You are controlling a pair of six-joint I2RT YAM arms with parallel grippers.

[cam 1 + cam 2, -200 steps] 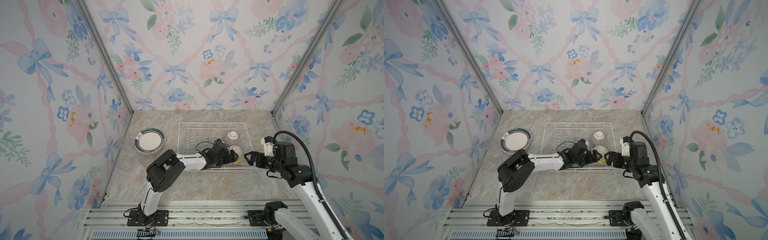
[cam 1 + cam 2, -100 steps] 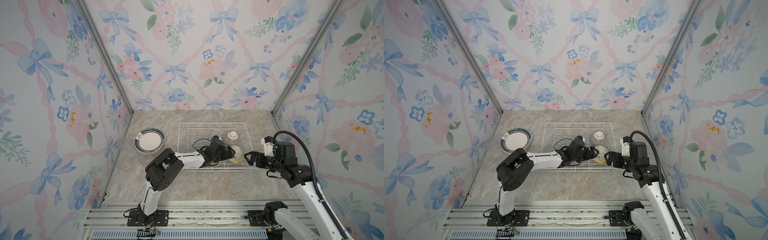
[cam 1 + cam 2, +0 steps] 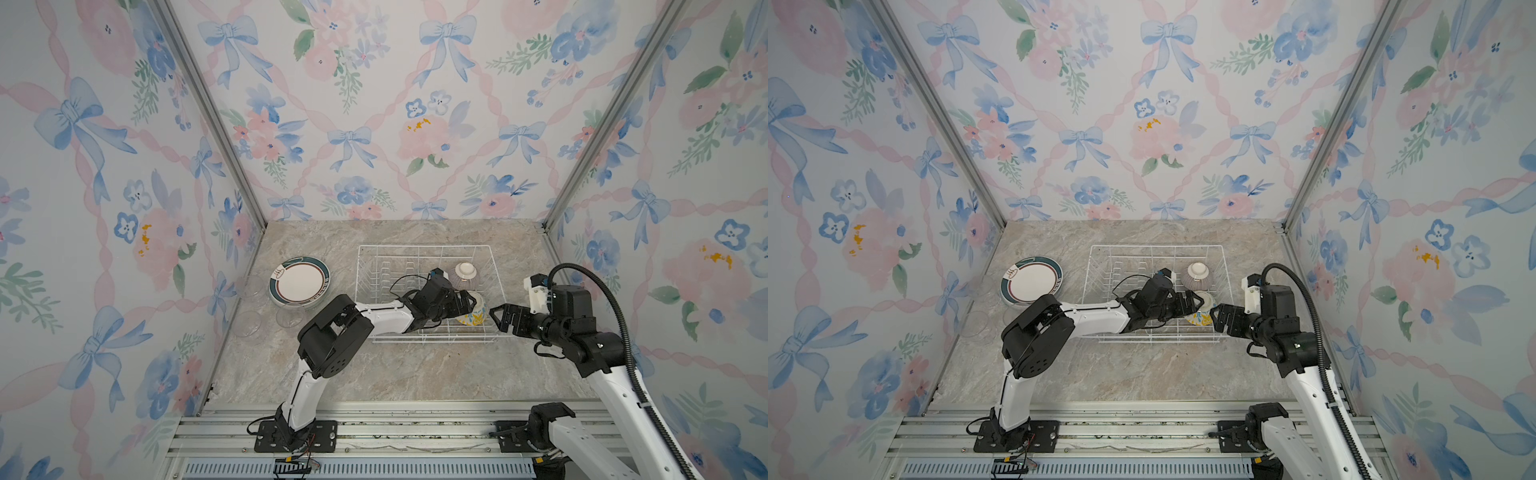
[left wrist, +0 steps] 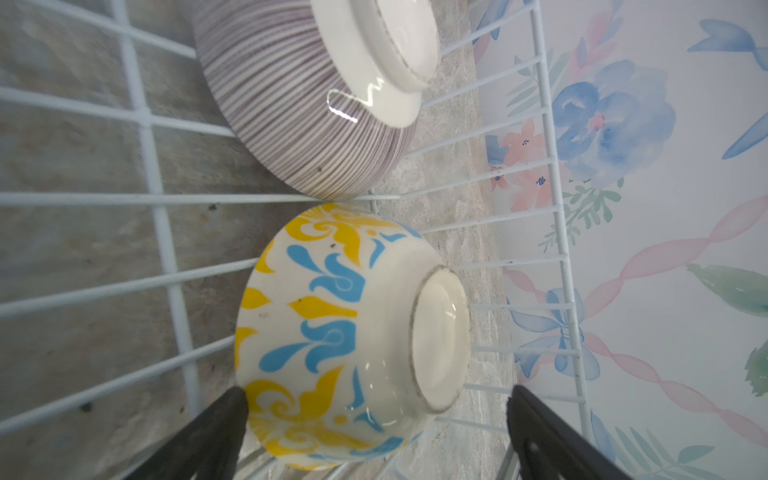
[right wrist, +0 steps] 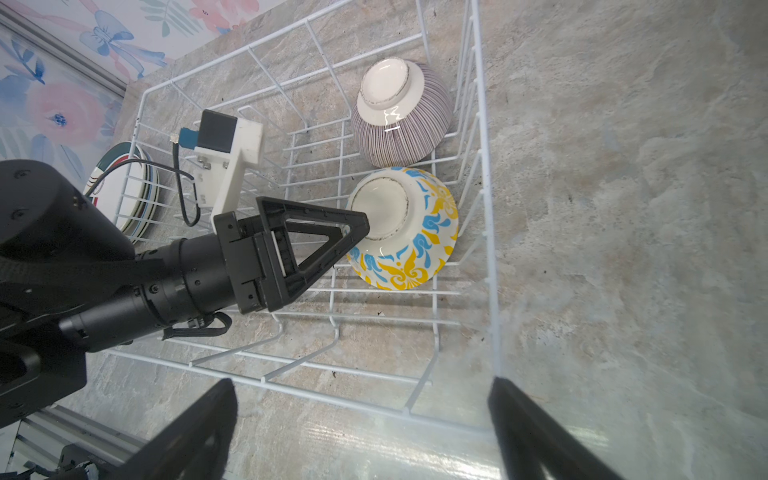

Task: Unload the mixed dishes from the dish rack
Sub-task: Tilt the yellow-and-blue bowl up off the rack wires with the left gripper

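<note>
Rack [image 3: 419, 246], right end: yellow-blue bowl [image 3: 473, 319] lies inverted, with the striped bowl [image 3: 465, 272] just beyond it and the right wall wires close by. Left gripper [image 3: 468, 301] is spread wide, straddling the yellow-blue bowl, one finger [image 4: 226, 415] at its rim. Right gripper [image 3: 497, 320] is spread and empty, just outside the rack's near-right corner. Plates [image 3: 299, 281] and cups [image 3: 249, 326] sit well left.

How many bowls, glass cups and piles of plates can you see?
Bowls: 2, the yellow-blue bowl and the purple-striped bowl
Glass cups: 3
Piles of plates: 1
Total: 6
</note>
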